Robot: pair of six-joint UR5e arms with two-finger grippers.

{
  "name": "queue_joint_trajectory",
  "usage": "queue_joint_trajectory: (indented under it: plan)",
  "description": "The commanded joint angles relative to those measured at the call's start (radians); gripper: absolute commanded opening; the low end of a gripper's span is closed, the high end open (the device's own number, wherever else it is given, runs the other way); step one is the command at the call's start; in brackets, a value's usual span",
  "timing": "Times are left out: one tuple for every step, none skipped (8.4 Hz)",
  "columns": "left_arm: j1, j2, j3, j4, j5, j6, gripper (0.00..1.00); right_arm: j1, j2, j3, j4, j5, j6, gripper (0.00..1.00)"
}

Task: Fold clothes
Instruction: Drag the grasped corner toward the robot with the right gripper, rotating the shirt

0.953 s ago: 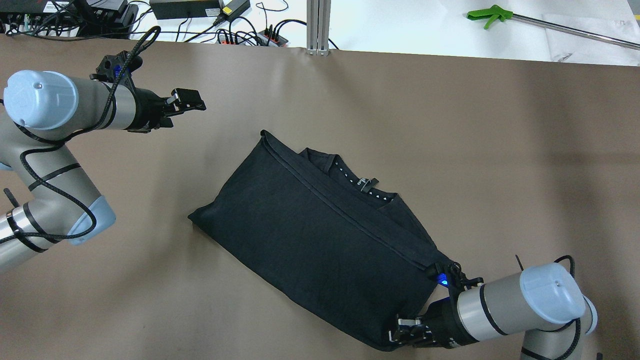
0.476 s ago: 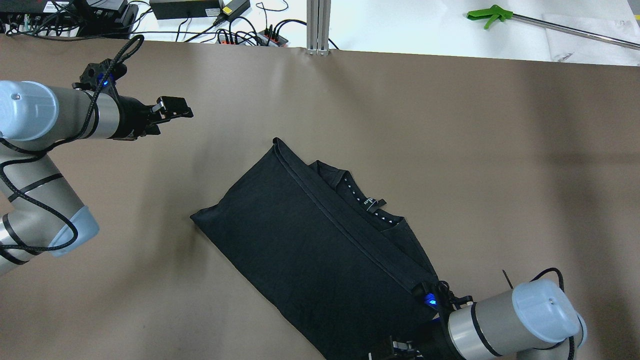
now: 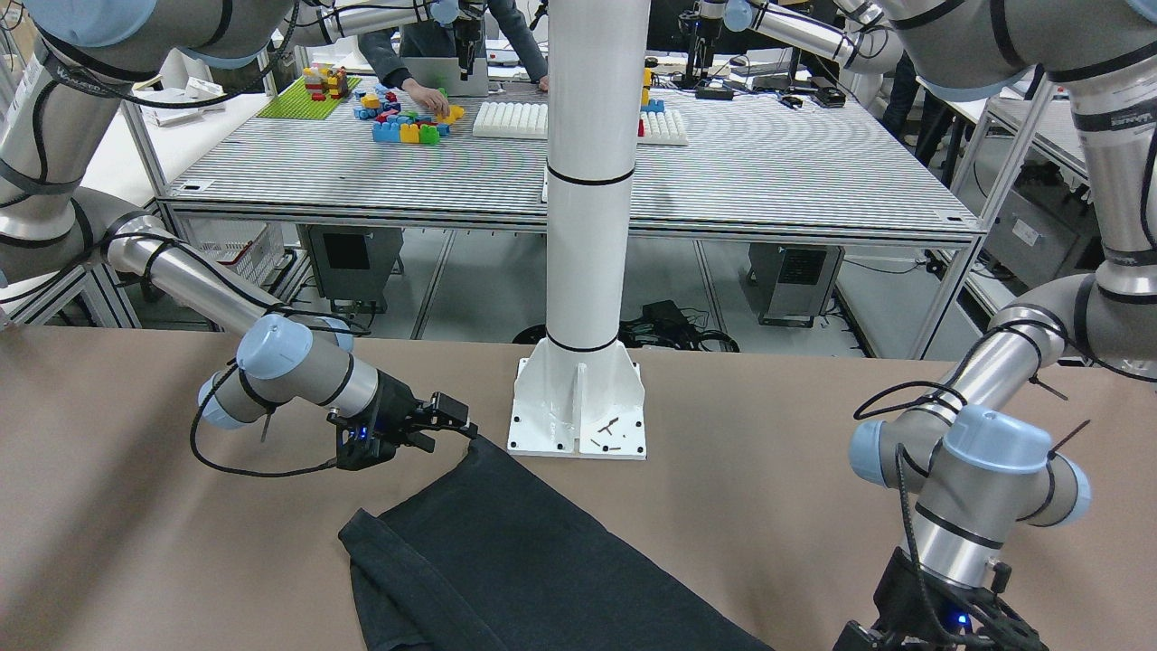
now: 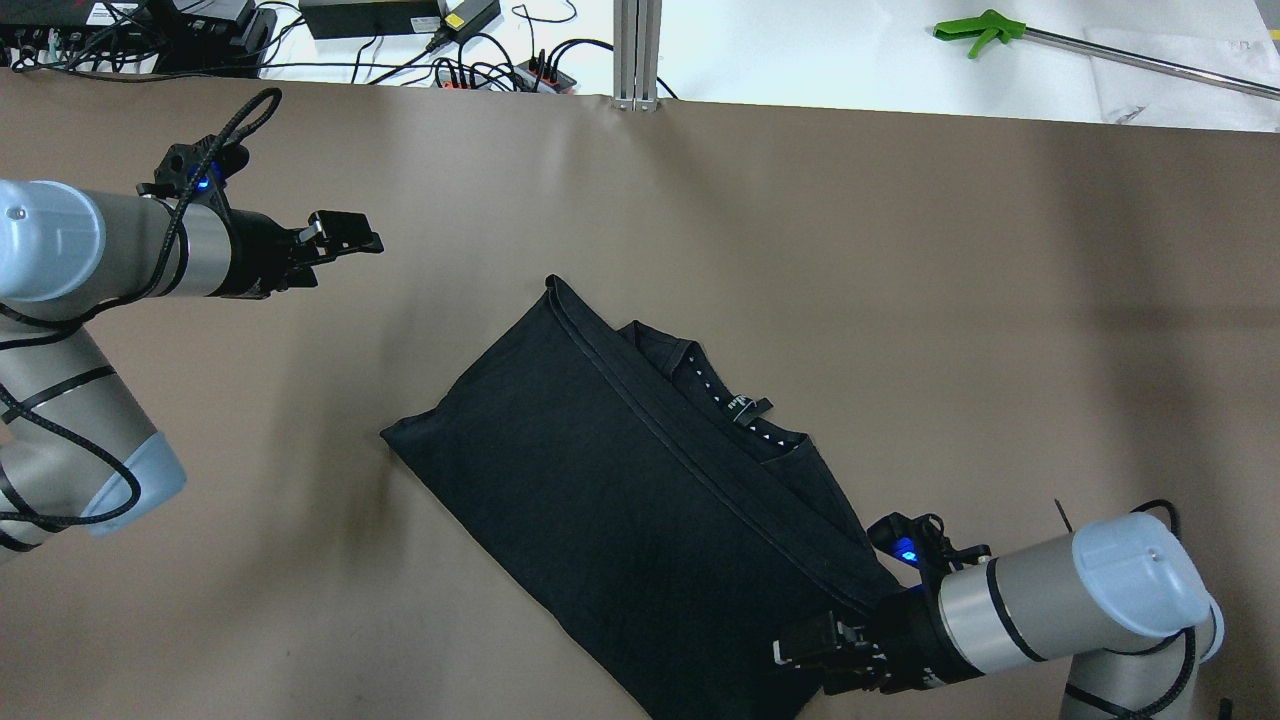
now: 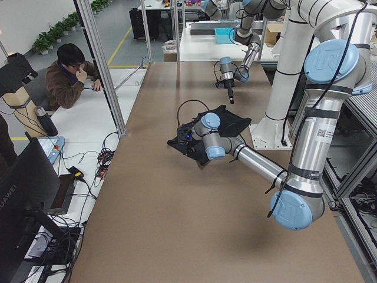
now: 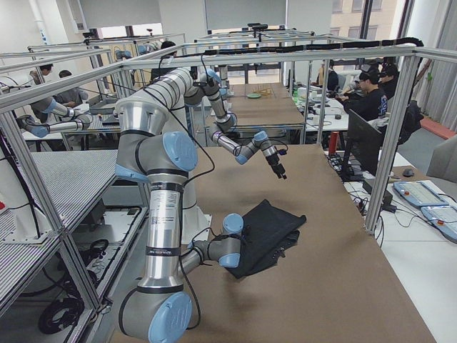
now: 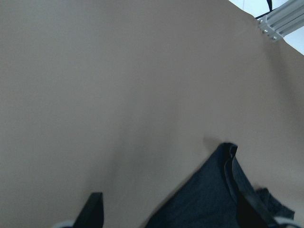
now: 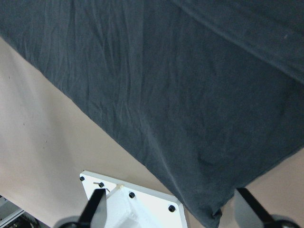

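The black garment (image 4: 620,500) lies folded on the brown table cover (image 4: 900,250), set diagonally, with a hemmed edge across it and a neckline with small white marks (image 4: 740,405) showing. It also shows in the front view (image 3: 506,551). My right gripper (image 4: 795,650) is open over the garment's near right corner; in the right wrist view (image 8: 168,190) its fingers stand wide apart above the cloth (image 8: 166,95). My left gripper (image 4: 350,235) is open and empty, far left of the garment; the left wrist view shows the garment's far corner (image 7: 223,190) ahead.
The white robot pedestal base (image 3: 578,407) stands just behind the garment's near corner. An aluminium post (image 4: 636,50), cables and power strips (image 4: 450,50) and a green-handled grabber (image 4: 975,28) lie beyond the table's far edge.
The garment slid toward the robot's near right side, then stopped. My right gripper moved with it and now sits a little higher. My left gripper drew back to the left.
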Motion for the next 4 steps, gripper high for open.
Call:
queue_joint_trajectory:
  plan:
    - [0.218,0.060,-0.078,-0.014,0.181,-0.086,1.00,0.097,0.005,-0.003,-0.068,-0.003,-0.007,0.94]
    - [0.266,0.063,-0.060,-0.044,0.242,-0.085,1.00,0.118,0.005,-0.003,-0.073,-0.006,-0.007,0.94]
    - [0.285,0.096,-0.034,-0.107,0.249,-0.071,1.00,0.123,0.005,-0.005,-0.082,-0.010,-0.007,0.94]
    - [0.285,0.122,0.007,-0.200,0.249,-0.066,1.00,0.123,0.005,-0.003,-0.090,-0.011,-0.007,0.94]
